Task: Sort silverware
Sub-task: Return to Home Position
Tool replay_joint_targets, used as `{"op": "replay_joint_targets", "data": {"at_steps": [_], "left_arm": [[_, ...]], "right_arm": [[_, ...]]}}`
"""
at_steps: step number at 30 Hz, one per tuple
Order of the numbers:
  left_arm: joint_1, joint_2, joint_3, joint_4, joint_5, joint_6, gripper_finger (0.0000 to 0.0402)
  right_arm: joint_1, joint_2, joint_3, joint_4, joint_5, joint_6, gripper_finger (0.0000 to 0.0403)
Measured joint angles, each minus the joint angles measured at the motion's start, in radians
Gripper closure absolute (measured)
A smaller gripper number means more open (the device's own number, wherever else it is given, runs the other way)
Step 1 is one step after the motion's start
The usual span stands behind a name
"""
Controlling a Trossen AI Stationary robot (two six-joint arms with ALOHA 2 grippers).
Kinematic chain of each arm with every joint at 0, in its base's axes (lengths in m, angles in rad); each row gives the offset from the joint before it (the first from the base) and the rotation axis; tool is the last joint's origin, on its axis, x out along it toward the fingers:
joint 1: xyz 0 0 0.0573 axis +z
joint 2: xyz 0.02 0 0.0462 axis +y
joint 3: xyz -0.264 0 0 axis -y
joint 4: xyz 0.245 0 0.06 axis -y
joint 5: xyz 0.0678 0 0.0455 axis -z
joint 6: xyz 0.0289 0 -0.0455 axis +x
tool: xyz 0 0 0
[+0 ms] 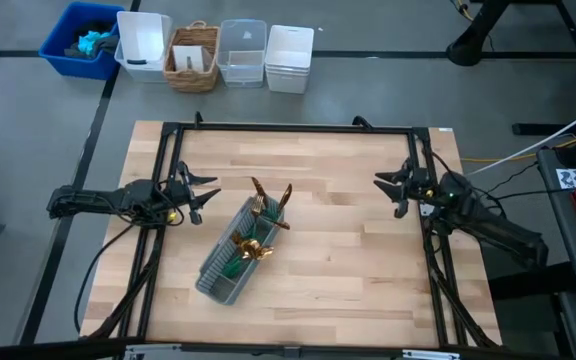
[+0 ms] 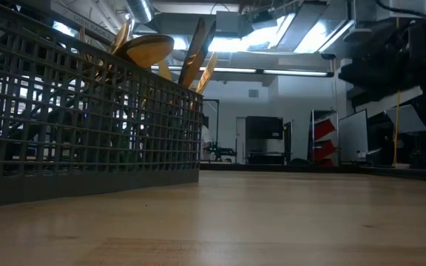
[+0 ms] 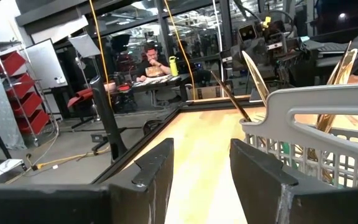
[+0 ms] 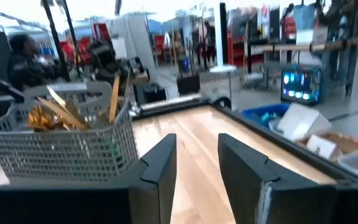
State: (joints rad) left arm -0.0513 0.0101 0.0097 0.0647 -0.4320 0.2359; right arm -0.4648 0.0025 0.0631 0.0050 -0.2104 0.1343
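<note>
We judge the sorting complete and the step in hand to be the return to rest. The silverware [image 1: 263,213] stands inside the caddy [image 1: 218,272], left of centre in the high view, and no loose piece shows on the table [image 1: 348,262]. The left gripper [image 1: 205,194] hangs just left of the caddy with its fingers spread and empty. The right gripper [image 1: 389,193], at right of centre and well apart from the caddy, is likewise spread and empty. We advise lifting the left arm before swinging it, since the fanned gold heads project above the rim and could snag. The caddy is a rigid grey open-grid mesh. The cutlery has polished, reflective heads on slim green handles. The table is smooth pale wood planking.
</note>
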Motion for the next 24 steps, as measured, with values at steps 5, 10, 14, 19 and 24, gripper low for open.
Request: {"op": "replay_joint_targets", "data": {"at_steps": [5, 10, 14, 19, 24], "left_arm": [[0.000, 0.000, 0.000, 0.000, 0.000, 0.000, 0.0254], [0.000, 0.000, 0.000, 0.000, 0.001, 0.000, 0.0254], [0.000, 0.000, 0.000, 0.000, 0.001, 0.000, 0.0254], [0.000, 0.000, 0.000, 0.000, 0.002, 0.000, 0.0254], [0.000, 0.000, 0.000, 0.000, 0.001, -0.001, 0.0254]], "right_arm": [[0.001, 0.002, -0.051, 0.048, 0.008, 0.003, 0.0283], [0.001, -0.001, -0.052, 0.052, -0.021, 0.000, 0.0283], [0.022, -0.001, -0.052, 0.054, -0.040, 0.010, 0.0283], [0.125, 0.000, -0.053, 0.034, 0.107, -0.006, 0.0283], [0.205, 0.009, -0.053, 0.020, 0.166, 0.029, 0.0283]]}}
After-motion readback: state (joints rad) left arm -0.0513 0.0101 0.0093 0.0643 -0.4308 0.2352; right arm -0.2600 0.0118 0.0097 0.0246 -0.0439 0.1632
